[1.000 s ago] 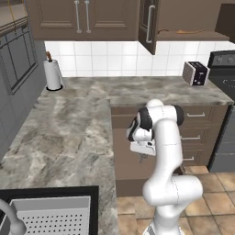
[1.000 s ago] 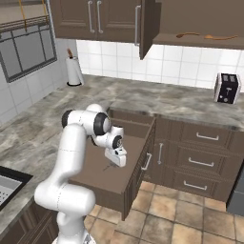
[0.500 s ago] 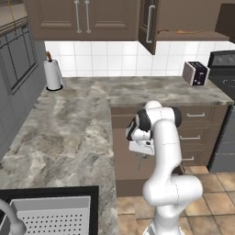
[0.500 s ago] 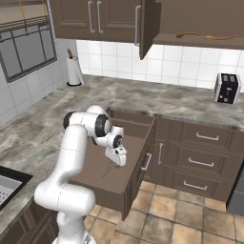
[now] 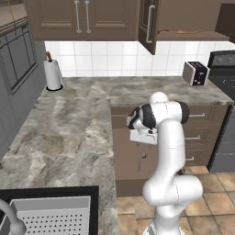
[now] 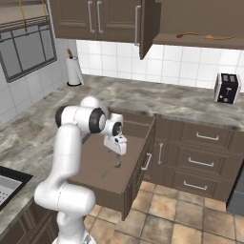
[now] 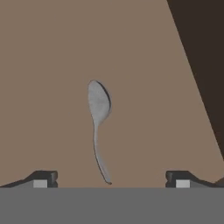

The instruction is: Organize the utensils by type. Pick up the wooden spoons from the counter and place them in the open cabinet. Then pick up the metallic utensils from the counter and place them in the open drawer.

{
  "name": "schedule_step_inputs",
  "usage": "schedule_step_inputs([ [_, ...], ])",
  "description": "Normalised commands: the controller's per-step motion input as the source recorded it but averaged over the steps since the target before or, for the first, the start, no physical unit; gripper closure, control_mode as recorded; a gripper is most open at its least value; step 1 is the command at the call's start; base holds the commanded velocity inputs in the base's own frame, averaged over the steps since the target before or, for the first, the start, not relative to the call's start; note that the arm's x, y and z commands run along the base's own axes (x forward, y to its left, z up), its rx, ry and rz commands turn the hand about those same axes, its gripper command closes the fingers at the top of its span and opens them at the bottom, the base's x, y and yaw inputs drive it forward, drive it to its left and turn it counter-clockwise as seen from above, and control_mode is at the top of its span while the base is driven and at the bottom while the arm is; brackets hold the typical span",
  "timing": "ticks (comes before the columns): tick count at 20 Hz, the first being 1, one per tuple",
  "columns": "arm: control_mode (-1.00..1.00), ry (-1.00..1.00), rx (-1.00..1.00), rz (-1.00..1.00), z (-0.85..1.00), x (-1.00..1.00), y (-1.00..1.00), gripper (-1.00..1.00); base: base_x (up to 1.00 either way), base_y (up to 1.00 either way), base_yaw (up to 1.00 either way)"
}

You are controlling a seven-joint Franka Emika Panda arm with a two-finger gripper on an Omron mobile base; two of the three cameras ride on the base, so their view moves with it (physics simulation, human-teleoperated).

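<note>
My gripper (image 7: 111, 181) is open and hangs just above the floor of the open drawer (image 6: 97, 164). A thin grey metal spoon (image 7: 99, 127) lies free on that brown floor between my spread fingertips (image 7: 43, 179), touching neither. From the right base view the gripper (image 6: 117, 153) points down into the drawer, below the counter (image 6: 167, 100) edge. Two orange-brown wooden spoons (image 6: 188, 35) lie on the shelf of the open cabinet (image 6: 145, 26). The left base view shows the gripper (image 5: 142, 143) over the drawer (image 5: 126, 170).
A toaster (image 6: 225, 88) stands on the counter at the right, and a paper towel roll (image 6: 73, 71) in the back corner. Shut drawers (image 6: 200, 159) flank the open one. A sink (image 5: 46, 211) sits at the near left.
The jaws have spread wide and let go of the grey spoon, which now rests on the drawer floor. The arm has lifted the gripper.
</note>
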Motion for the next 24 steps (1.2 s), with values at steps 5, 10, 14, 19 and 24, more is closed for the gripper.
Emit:
schedule_step_inputs([
  [5, -1.00, -0.06, 0.00, 0.12, 0.85, -0.40, 0.00, -1.00, 0.00, 0.00, 0.00],
  [10, -1.00, -0.16, -0.01, 0.13, 0.81, -0.61, 0.00, -1.00, 0.00, 0.00, 0.00],
  [14, -1.00, -0.11, 0.00, 0.11, 0.70, -0.67, 0.00, -1.00, 0.00, 0.00, 0.00],
  [19, -1.00, -0.13, 0.00, 0.05, 0.57, -0.77, 0.00, -1.00, 0.00, 0.00, 0.00],
  [24, -1.00, -0.13, 0.00, 0.07, 0.56, -0.77, 0.04, -1.00, 0.00, 0.00, 0.00],
])
